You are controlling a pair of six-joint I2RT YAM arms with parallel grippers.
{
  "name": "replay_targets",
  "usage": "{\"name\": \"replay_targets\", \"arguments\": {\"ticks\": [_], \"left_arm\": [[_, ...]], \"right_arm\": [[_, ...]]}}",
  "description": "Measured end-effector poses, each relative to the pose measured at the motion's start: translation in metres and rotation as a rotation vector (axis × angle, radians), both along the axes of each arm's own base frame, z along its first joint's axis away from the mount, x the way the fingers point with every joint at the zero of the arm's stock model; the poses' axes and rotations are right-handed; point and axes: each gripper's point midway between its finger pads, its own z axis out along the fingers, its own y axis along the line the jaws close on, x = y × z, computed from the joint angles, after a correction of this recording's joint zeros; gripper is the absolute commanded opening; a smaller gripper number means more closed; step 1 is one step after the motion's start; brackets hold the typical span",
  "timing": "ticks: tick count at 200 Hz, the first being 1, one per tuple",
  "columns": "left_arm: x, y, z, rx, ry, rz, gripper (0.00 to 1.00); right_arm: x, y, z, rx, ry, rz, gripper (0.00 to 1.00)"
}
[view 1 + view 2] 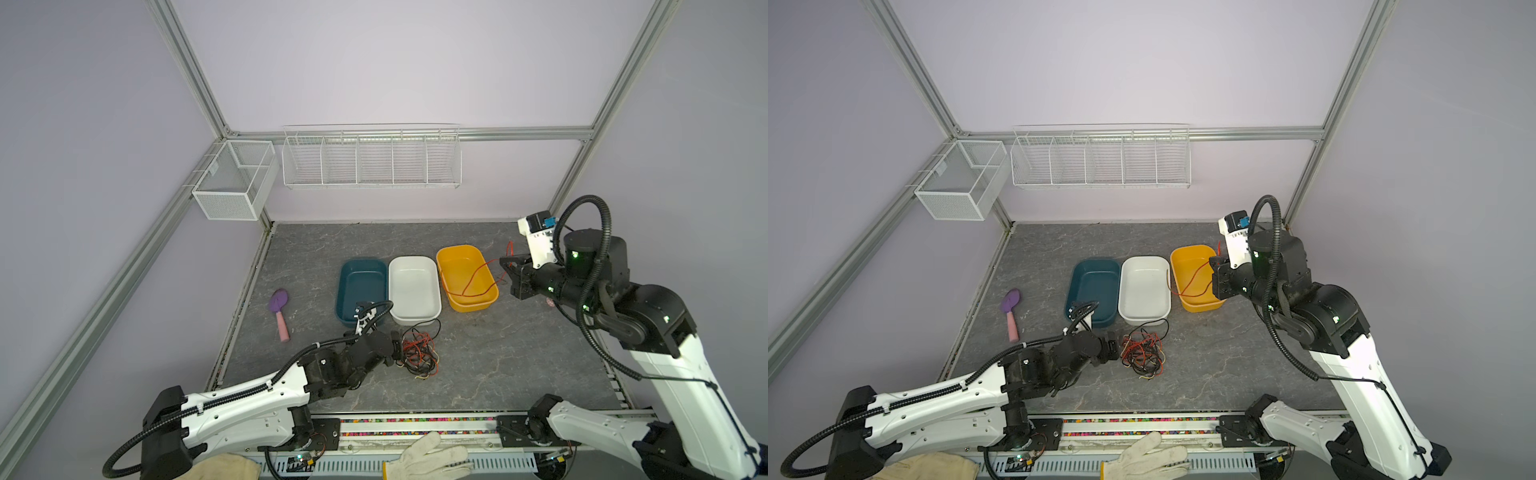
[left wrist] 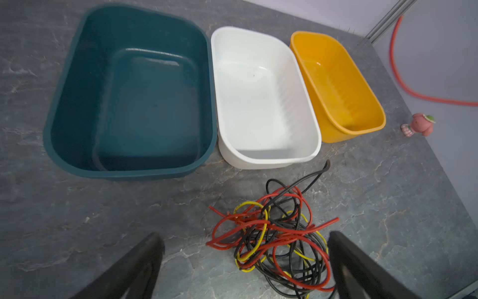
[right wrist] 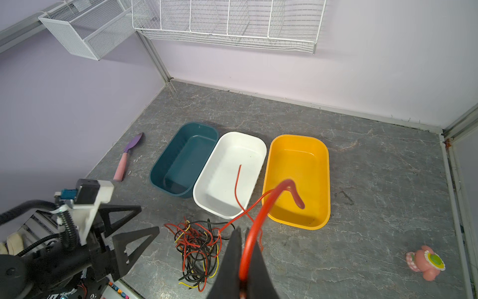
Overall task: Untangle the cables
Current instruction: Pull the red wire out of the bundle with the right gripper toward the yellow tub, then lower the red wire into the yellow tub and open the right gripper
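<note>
Left fingers (image 1: 397,347) gape wide, the tangle of thin red, black and yellow cables (image 1: 419,353) just ahead of their tips. Right fingers (image 3: 234,248) pinch one red cable (image 3: 258,217) looping over the orange plastic tub (image 1: 473,308).

The tabletop (image 1: 498,361) looks like matt grey stone with pale veins. The blue tub (image 2: 82,103), white tub (image 2: 289,90) and yellow tub (image 2: 349,85) are smooth, glossy plastic. The cables (image 2: 271,233) wear smooth, faintly shiny insulation. The wire rack (image 1: 371,166) is white-coated metal, the frame rail (image 1: 519,134) bare matt metal; the glove (image 1: 428,457) is knitted cloth
</note>
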Motion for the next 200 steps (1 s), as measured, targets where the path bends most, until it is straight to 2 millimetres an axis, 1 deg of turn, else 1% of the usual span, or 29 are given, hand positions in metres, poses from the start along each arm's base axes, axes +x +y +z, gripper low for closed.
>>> {"name": "replay_targets", "arguments": {"ticks": [33,52,76,93,112,131,156,165,182,200], "left_arm": [[0.019,0.021,0.045,0.055,-0.089,0.047,0.99],[0.027,0.039,0.069,0.083,-0.167,0.081,0.99],[0.033,0.062,0.089,0.135,-0.254,0.118,0.99],[0.041,0.075,0.098,0.170,-0.293,0.145,0.99],[0.053,0.088,0.099,0.215,-0.306,0.177,0.99],[0.067,0.092,0.094,0.260,-0.297,0.178,0.99],[0.084,0.080,0.083,0.336,-0.296,0.126,0.99],[0.089,0.074,0.081,0.362,-0.299,0.103,0.99],[0.097,0.063,0.079,0.400,-0.317,0.063,0.99],[0.103,0.057,0.079,0.430,-0.344,0.040,0.99]], "right_arm": [[0.018,-0.004,-0.011,-0.012,0.036,-0.050,0.06],[0.029,-0.009,-0.016,-0.018,0.053,-0.090,0.06],[0.044,-0.017,-0.018,-0.011,0.055,-0.152,0.06],[0.053,-0.022,-0.019,-0.008,0.048,-0.190,0.06],[0.063,-0.027,-0.023,-0.017,0.045,-0.233,0.07],[0.076,-0.030,-0.032,-0.044,0.055,-0.273,0.06],[0.096,-0.031,-0.051,-0.086,0.072,-0.327,0.07],[0.104,-0.031,-0.062,-0.101,0.084,-0.347,0.06],[0.114,-0.030,-0.078,-0.121,0.098,-0.371,0.07],[0.126,-0.030,-0.091,-0.149,0.105,-0.397,0.06]]}}
